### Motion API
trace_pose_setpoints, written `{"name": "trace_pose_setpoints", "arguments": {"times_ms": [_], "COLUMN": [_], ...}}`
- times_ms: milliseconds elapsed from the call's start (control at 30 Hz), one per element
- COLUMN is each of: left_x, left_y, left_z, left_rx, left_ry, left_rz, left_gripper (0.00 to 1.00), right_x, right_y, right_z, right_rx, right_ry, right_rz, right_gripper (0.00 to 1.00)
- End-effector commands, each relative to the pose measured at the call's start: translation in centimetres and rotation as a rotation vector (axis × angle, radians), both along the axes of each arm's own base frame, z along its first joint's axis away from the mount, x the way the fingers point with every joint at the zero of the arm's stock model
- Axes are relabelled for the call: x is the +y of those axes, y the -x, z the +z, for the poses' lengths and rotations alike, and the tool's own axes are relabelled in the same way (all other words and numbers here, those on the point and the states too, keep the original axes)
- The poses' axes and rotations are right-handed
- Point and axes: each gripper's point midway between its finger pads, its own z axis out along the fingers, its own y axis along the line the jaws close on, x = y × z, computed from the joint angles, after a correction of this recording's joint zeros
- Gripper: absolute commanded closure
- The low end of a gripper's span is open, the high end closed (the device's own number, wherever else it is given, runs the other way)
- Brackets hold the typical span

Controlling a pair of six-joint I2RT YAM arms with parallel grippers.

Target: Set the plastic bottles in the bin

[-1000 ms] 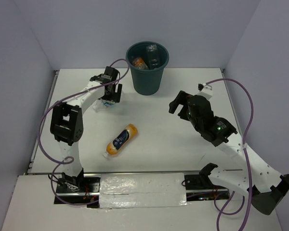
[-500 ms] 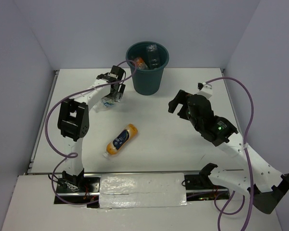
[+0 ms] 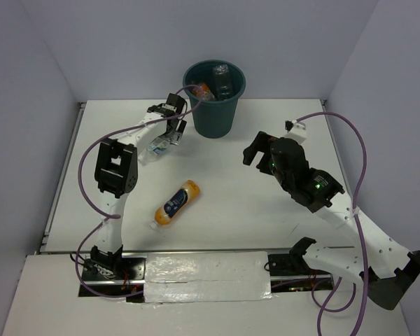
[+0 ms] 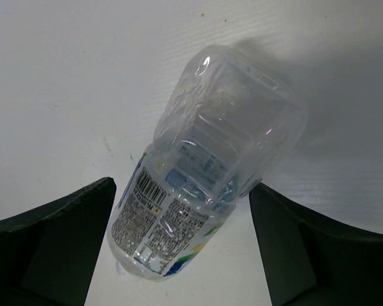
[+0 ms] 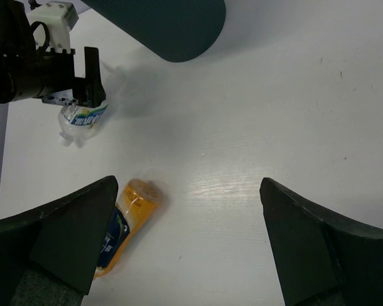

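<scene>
Bin [image 3: 215,120]: dark teal and round, narrower at the bottom. It stands up straight at the far side of the table, open on top.
Small orange bottle [image 3: 203,91]: inside the bin, on the left.
Clear bottle in the bin [image 3: 222,82]: see-through, right beside the small orange one.
Crinkled clear bottle [image 4: 207,178]: dented, with a white and blue label and a bar code. It is tilted between the fingers of the left gripper [image 3: 169,133], near the bin's left side.
Big orange bottle [image 3: 176,204]: has a dark blue label. It lies on its side in the middle of the table, well apart from the bin.
</scene>
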Motion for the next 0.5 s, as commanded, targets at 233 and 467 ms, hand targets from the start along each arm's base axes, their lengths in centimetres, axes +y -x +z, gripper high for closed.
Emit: {"name": "trace_pose_setpoints", "arguments": {"times_ms": [233,467], "left_x": [0.3,-1.0], "left_y": [-0.1,1.2], "left_z": [-1.4,-0.1], "left_rx": [0.012,0.002], "left_ry": [0.122,0.242], "left_rz": [0.041,0.033], "left_gripper": [0.03,0.19], "right_x": [0.5,0.9], "right_y": [-0.3,-0.3], "right_z": [2.2,2.1], "right_rx": [-0.045,-0.039], "right_ry": [-0.034,-0.04], "right_rz": [-0.003,0.002], "right_gripper": [0.0,0.0]}}
